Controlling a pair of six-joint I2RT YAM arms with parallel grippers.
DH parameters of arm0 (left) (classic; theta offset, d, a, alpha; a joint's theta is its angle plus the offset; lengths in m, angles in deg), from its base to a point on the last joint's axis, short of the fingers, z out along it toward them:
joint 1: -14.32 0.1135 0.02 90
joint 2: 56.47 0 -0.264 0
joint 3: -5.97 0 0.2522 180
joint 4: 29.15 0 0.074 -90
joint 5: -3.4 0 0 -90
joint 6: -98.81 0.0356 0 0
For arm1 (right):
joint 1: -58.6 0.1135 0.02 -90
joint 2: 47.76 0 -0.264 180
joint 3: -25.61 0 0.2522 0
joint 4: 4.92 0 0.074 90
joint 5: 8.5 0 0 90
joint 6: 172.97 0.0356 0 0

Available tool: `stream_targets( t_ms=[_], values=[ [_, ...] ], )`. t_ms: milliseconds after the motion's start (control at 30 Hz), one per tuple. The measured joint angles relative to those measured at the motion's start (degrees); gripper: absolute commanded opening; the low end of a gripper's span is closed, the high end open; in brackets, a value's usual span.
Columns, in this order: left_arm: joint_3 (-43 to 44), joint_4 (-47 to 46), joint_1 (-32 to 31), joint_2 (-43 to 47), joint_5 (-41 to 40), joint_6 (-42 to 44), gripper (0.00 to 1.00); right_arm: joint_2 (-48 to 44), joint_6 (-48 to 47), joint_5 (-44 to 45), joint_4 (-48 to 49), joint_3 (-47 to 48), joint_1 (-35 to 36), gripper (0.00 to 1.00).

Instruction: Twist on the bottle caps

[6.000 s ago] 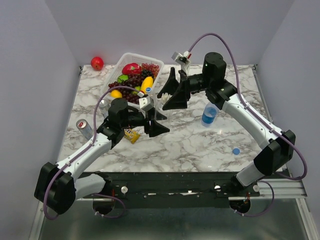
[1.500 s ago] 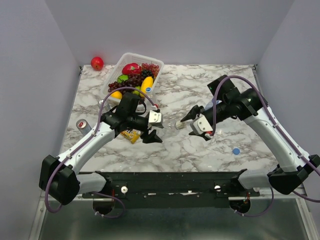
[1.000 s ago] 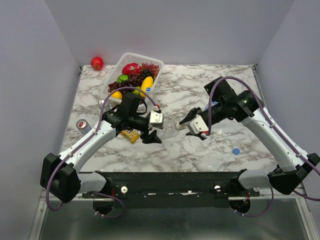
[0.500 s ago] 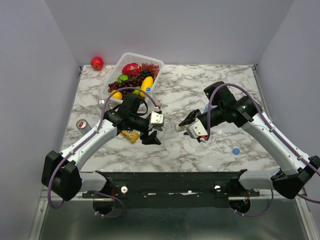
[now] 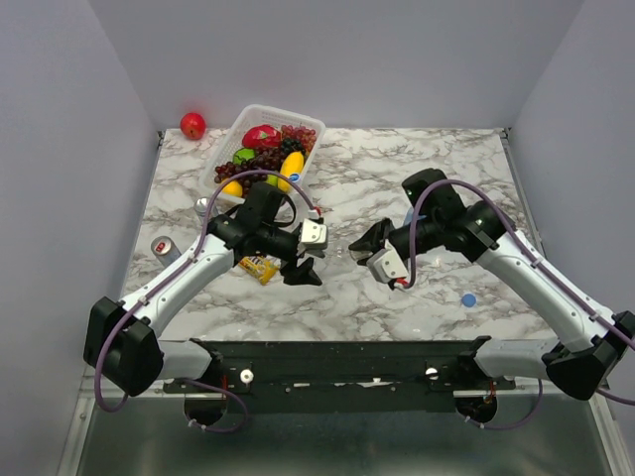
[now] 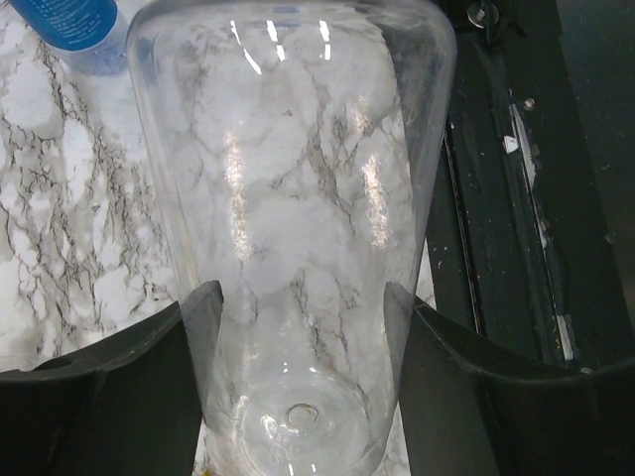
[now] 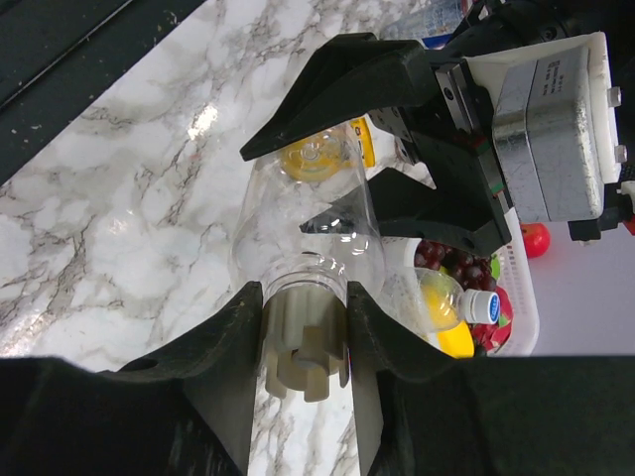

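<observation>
My left gripper (image 5: pixel 301 252) (image 6: pixel 298 307) is shut on the base end of a colourless bottle (image 5: pixel 332 247) (image 6: pixel 288 169), held tilted above the table with its neck up toward the right arm. A pale whitish cap (image 7: pixel 301 347) sits on that neck, and my right gripper (image 5: pixel 371 250) (image 7: pixel 303 302) is shut on it, fingers against its ribbed sides. A plain blue cap (image 5: pixel 467 298) lies on the marble at the right. The blue-labelled bottle (image 5: pixel 411 214) (image 6: pixel 71 22) stands behind my right arm. Another clear bottle with a blue-and-white cap (image 7: pixel 483 304) lies near the basket.
A white basket (image 5: pixel 230 134) of fruit stands at the back left, a red apple (image 5: pixel 192 125) beyond it. A silver can (image 5: pixel 167 253) lies at the left edge and a yellow packet (image 5: pixel 260 268) under my left gripper. The black rail (image 5: pixel 337 352) runs along the near edge.
My right gripper moved down and its jaws closed in on the cap. The left gripper and the bottle stayed almost still.
</observation>
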Motion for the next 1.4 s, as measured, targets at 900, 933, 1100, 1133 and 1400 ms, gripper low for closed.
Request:
stream_targets(
  t_ms=[900, 933, 1100, 1133, 1400],
  values=[
    [-15.5, -39.2, -8.3, 4.4, -35.4, -30.7, 0.00, 27.8, 66.5, -2.0, -2.5, 32.1, -5.9, 0.05],
    [-15.8, -40.3, -8.4, 4.4, -35.7, -32.7, 0.00, 27.6, 69.1, -1.7, -1.0, 31.6, -6.0, 0.10],
    [-18.3, -46.0, -8.5, 5.0, -34.9, -39.1, 0.00, 27.0, 75.5, -0.4, 2.7, 30.9, -5.8, 0.08],
    [-18.6, -46.6, -8.5, 5.1, -34.7, -40.1, 0.00, 27.0, 76.3, -0.3, 3.1, 30.9, -5.7, 0.00],
    [-21.0, -49.9, -8.4, 5.2, -34.6, -45.0, 0.99, 25.0, 78.7, 2.9, 8.1, 25.9, -5.7, 0.00]
  ],
)
